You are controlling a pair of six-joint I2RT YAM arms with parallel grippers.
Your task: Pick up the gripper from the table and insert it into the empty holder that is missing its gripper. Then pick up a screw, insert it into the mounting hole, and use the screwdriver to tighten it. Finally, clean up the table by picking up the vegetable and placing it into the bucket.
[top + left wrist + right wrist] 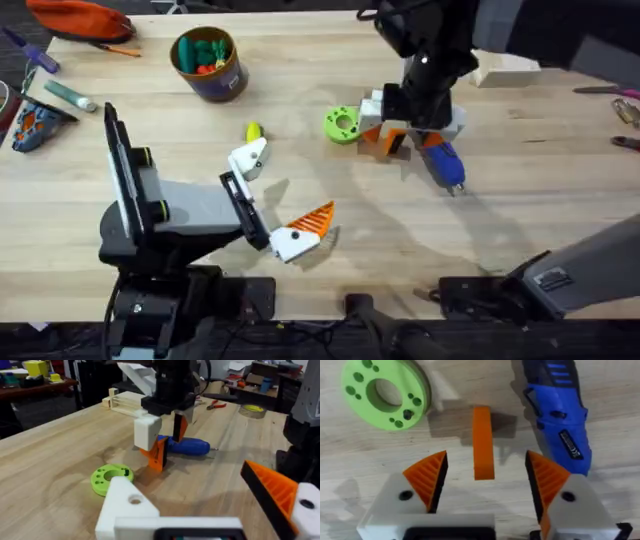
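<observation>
The small orange gripper piece [482,442] stands upright on the wood. My right gripper [485,480] is open, one ribbed orange pad [427,477] on each side of the piece and apart from it. The blue screwdriver [560,410] lies just beside it, also seen in the overhead view [443,165]. My left gripper [283,188] is open near the table's front. One of its fingers is the bare white holder [250,158] with no pad. The other carries an orange pad [312,218]. The yellow-green vegetable [253,131] rests just beyond the holder. The brown bucket [232,80] stands at the back left.
A green disc with a hole [342,123] lies left of my right gripper [405,140]. An orange pouch [80,18] and a marker [70,95] lie at the far left. A wood block [505,70] and pliers [625,100] are at the back right.
</observation>
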